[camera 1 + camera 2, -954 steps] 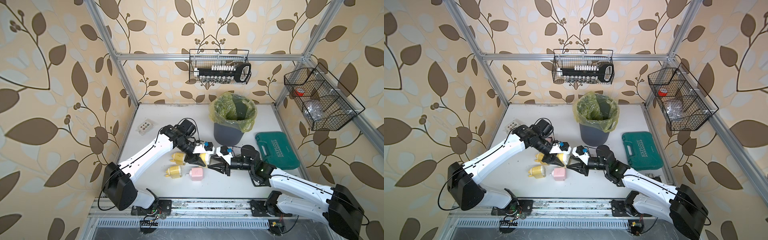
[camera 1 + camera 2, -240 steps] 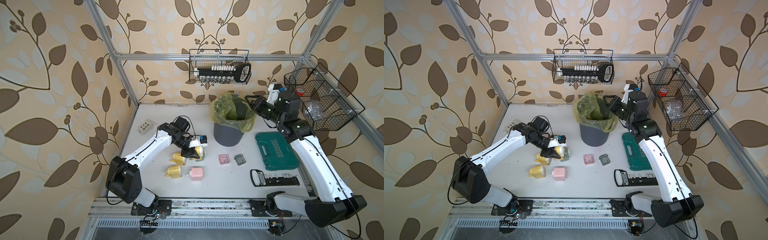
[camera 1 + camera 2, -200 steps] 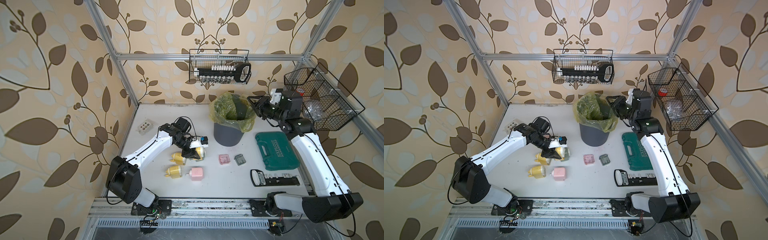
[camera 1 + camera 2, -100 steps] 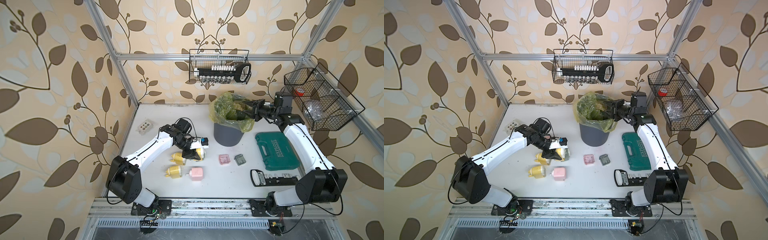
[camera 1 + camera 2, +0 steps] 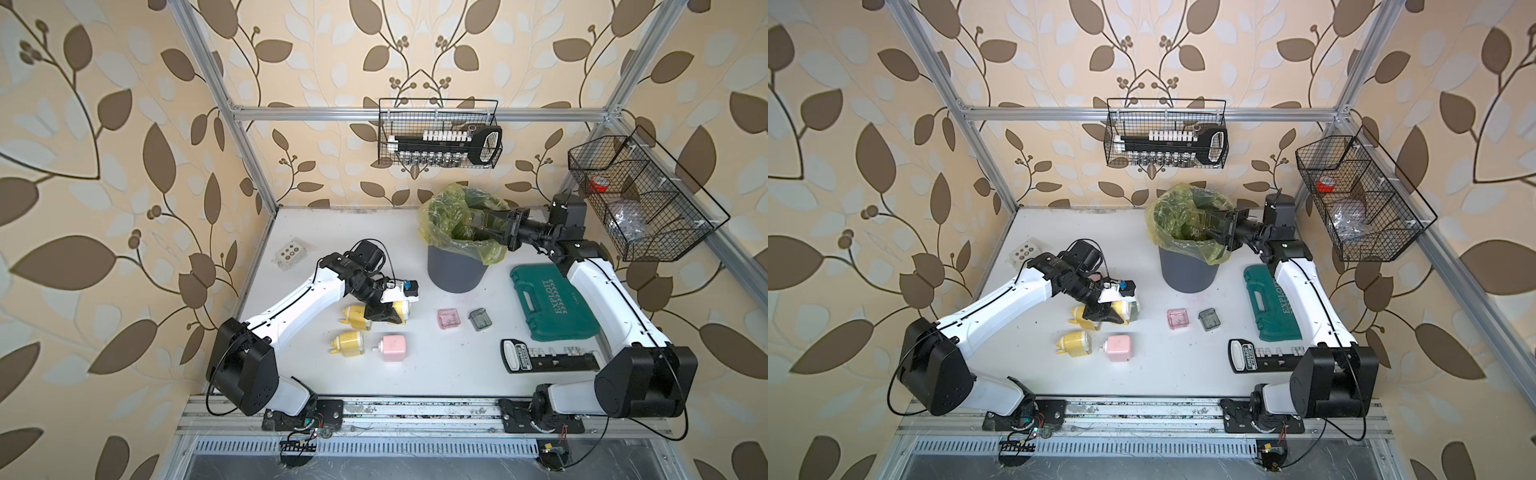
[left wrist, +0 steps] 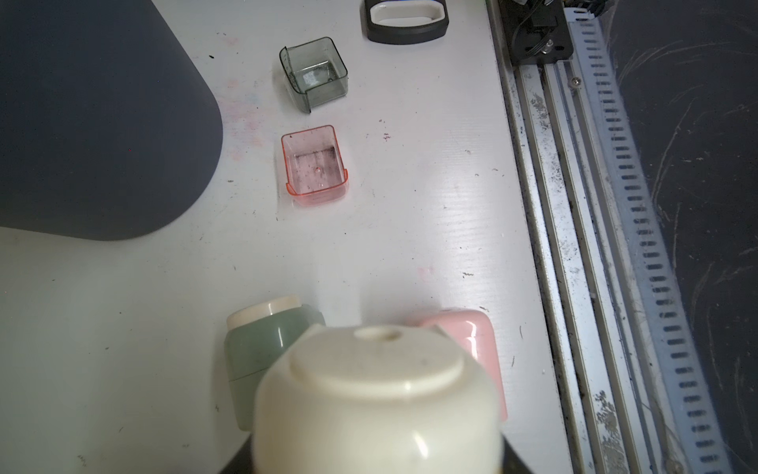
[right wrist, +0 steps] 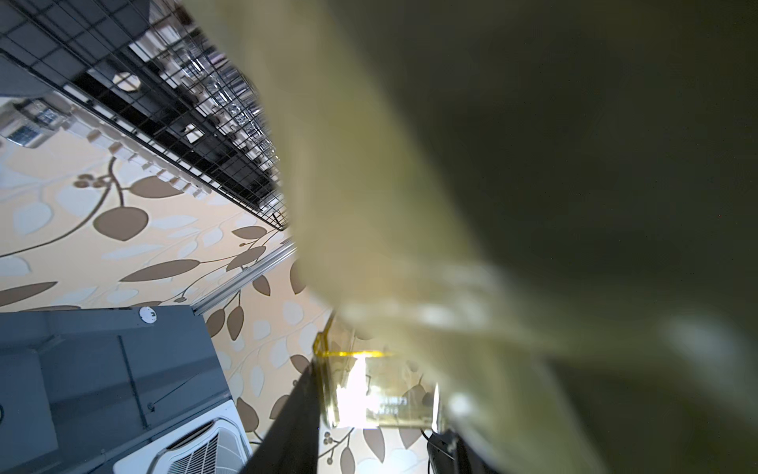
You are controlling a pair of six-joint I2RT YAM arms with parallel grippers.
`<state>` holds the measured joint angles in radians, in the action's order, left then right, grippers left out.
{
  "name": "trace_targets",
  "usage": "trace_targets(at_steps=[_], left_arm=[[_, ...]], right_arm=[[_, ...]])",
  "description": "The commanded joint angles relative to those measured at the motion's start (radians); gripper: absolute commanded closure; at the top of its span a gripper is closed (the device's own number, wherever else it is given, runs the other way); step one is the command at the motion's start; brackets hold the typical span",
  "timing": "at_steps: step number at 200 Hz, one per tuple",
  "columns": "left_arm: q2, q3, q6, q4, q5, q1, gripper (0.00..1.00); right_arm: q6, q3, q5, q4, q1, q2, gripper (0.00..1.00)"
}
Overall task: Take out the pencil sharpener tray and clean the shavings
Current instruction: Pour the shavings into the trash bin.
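Note:
In both top views my right gripper (image 5: 482,220) (image 5: 1216,224) reaches sideways over the mouth of the bin (image 5: 457,266) (image 5: 1187,270). It is shut on a clear yellow tray (image 7: 381,394), seen between its dark fingers (image 7: 295,418) in the right wrist view. My left gripper (image 5: 388,318) (image 5: 1113,315) is low over the table, shut on a cream-yellow pencil sharpener (image 6: 377,402). An emptied pink tray (image 5: 449,319) (image 6: 316,164) with dark specks and a grey tray (image 5: 480,319) (image 6: 316,72) lie on the table. The shavings are out of view.
Two more yellow sharpeners (image 5: 355,318) (image 5: 349,343), a pink one (image 5: 392,348) and a green one (image 6: 262,361) crowd the left gripper. A green tool case (image 5: 552,303) and a black socket rail (image 5: 548,359) lie under the right arm. Wire baskets (image 5: 644,199) hang on the walls.
The right arm has swung down and left from beside the wall basket, bringing the tray over the bin's mouth. The left arm has stayed put, still gripping the sharpener.

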<state>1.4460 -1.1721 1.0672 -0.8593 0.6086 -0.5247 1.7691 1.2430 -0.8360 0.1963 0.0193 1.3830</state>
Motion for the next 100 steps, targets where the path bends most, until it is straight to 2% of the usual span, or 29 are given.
trace_targets(at_steps=[1, 16, 35, 52, 72, 88, 100], left_arm=[[-0.042, 0.004, 0.004, 0.008, 0.002, -0.009, 1.00], [-0.042, 0.000, 0.002, 0.002, 0.002, -0.010, 1.00], [-0.050, 0.012, 0.002, 0.013, -0.001, -0.013, 1.00], [-0.047, 0.009, 0.000, 0.005, -0.004, -0.012, 1.00], [-0.040, 0.010, 0.000, 0.003, -0.010, -0.015, 1.00], [-0.037, 0.005, -0.002, -0.006, -0.013, -0.015, 1.00], [-0.045, 0.015, -0.002, 0.005, -0.014, -0.017, 1.00]], right_arm=[[0.002, -0.003, -0.045, -0.034, 0.012, -0.013, 1.00], [0.042, -0.005, -0.077, -0.116, -0.002, -0.006, 1.00], [-0.024, 0.029, -0.092, -0.074, -0.001, 0.008, 1.00], [0.112, -0.020, -0.082, -0.327, -0.016, -0.006, 1.00], [0.014, -0.006, -0.105, -0.201, -0.006, 0.009, 1.00], [0.094, -0.079, -0.099, -0.362, -0.013, -0.008, 1.00], [0.020, -0.071, -0.098, -0.319, -0.010, -0.022, 1.00]])
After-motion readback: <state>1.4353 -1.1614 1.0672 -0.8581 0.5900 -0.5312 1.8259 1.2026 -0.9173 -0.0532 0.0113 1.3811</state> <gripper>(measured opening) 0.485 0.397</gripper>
